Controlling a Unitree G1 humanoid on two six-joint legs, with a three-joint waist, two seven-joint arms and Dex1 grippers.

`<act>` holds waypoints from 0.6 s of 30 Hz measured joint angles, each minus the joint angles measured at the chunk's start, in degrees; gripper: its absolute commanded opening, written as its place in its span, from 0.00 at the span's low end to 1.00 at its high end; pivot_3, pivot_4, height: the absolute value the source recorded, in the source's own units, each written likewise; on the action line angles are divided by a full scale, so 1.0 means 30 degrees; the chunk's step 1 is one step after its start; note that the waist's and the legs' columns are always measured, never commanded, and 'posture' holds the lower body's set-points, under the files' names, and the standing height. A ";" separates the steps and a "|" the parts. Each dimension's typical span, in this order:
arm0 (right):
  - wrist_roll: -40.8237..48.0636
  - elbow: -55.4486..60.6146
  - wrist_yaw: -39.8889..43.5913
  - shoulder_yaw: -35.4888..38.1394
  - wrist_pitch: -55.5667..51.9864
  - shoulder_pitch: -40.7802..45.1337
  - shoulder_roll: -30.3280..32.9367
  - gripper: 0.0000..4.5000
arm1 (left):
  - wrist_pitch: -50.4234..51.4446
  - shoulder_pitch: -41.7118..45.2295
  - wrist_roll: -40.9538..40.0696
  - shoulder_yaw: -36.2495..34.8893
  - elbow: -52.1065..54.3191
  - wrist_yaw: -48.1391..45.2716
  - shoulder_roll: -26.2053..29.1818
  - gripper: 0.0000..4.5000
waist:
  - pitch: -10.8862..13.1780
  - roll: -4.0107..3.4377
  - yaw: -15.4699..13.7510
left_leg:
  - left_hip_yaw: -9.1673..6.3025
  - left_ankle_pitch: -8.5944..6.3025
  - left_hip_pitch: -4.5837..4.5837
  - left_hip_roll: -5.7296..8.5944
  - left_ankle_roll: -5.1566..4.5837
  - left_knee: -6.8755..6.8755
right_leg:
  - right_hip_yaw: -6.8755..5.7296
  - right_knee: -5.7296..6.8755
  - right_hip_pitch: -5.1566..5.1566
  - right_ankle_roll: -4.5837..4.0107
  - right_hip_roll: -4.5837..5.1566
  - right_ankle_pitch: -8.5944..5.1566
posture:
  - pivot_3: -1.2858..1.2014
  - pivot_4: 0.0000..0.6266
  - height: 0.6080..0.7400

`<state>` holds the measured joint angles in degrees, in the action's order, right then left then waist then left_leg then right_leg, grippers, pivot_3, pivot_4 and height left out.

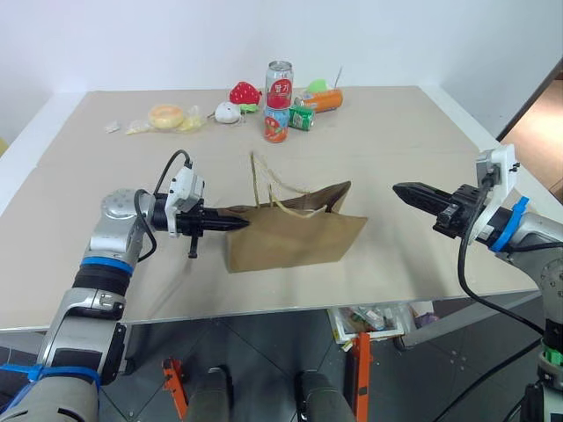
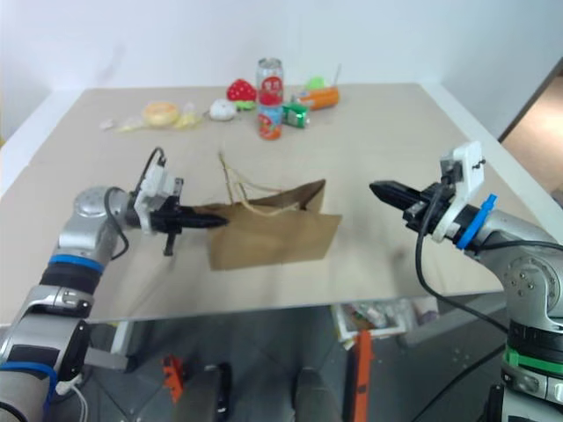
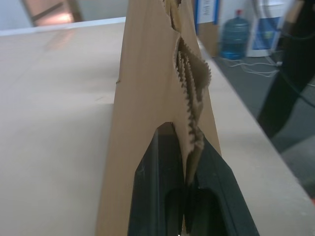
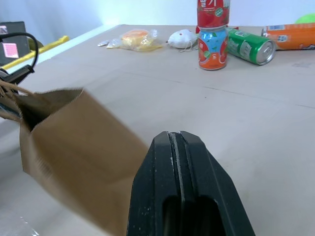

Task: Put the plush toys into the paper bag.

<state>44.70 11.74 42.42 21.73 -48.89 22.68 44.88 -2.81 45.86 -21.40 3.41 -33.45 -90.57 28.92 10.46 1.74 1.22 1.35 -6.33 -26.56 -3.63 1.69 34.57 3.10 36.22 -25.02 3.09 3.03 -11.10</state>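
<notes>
Overhead, we see our left pincer (image 1: 236,223) clamped on the paper bag (image 1: 295,239) rim, right pincer (image 1: 406,190) closed empty beyond its far end; wrist views confirm the pinch, so we should pull that rim wide

Paper bag (image 1: 295,237) stood on the table (image 1: 422,141) near the front edge, roughly centred. Left gripper (image 1: 239,224) was at the bag's left end, pinched on its rim; right gripper (image 1: 403,190) sat well apart to the bag's right. Behind the bag: two stacked cans (image 1: 277,101), a tipped can (image 1: 302,118) just right of them, strawberry toy (image 1: 244,92) and white round toy (image 1: 227,112) to their left, plastic packet (image 1: 164,118) further left.
</notes>
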 measured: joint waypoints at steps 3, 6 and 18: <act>0.0045 0.0157 -0.0065 -0.0001 -0.0005 -0.0080 0.0000 0.00 | 0.0118 0.0003 -0.0024 0.0019 -0.0271 -0.0314 -0.0747 0.34 | 0.0000 0.0000 0.0005 | 0.0000 0.0002 -0.0006 0.0000 -0.0002 -0.0001 | -0.0001 0.0001 -0.0007 0.0004 -0.0002 -0.0001 | 0.52 0.24 1.00; 0.0065 0.0176 -0.0114 -0.0001 -0.0006 -0.0105 0.0000 0.00 | 0.0174 0.0004 -0.0189 -0.0132 -0.0263 -0.0198 -0.0998 0.56 | 0.0000 0.0001 0.0006 | -0.0002 0.0002 -0.0005 -0.0001 -0.0004 -0.0001 | -0.0001 0.0002 -0.0008 0.0005 -0.0006 -0.0001 | 0.52 0.24 1.00; 0.0505 -0.1387 0.0947 0.0426 -0.0147 -0.0383 0.0855 0.00 | 0.8137 -0.0633 -0.3771 -0.3227 0.5289 0.4266 0.1617 0.67 | 0.0007 0.0011 0.0063 | -0.0002 0.0003 -0.0002 -0.0006 -0.0005 -0.0006 | 0.0006 0.0008 -0.0009 0.0019 -0.0007 -0.0001 | 0.52 0.24 1.00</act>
<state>46.21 7.58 45.26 23.00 -49.33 21.53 47.45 21.60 43.96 -32.72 -6.27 -17.58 -77.78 33.77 10.48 1.77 1.41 1.34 -6.32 -26.56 -3.64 1.68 34.56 3.12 36.24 -25.05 3.15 3.01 -11.10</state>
